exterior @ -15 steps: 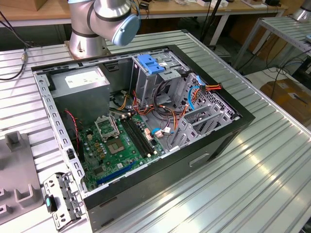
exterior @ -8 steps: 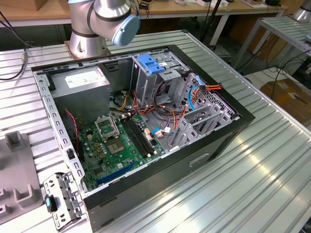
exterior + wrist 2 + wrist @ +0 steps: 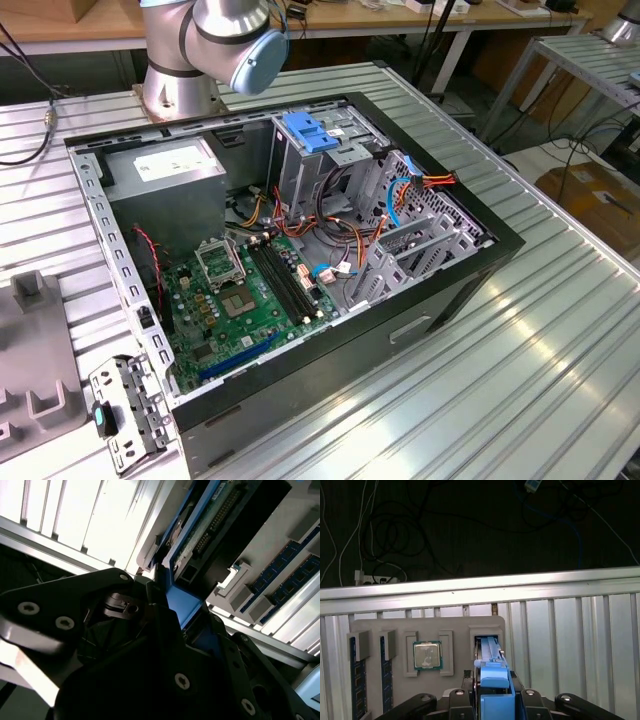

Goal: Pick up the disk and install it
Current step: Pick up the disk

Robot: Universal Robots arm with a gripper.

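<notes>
Looking at the exterior view, you see the grey tray (image 3: 30,345) at the case's (image 3: 480,270) 9 o'clock. In the second wrist view, your gripper (image 3: 182,600) squeezes the disk (image 3: 200,535). In the first wrist view, the disk stands in the tray's slot. You're picking up, I think; a lift needs a straight pull.

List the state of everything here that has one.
disk, on edge in the grey holder slot, gripper around its blue rail
computer case, lying on its side, open
processor chip, flat in the holder's recess
memory sticks, on edge in the holder's slots
</notes>
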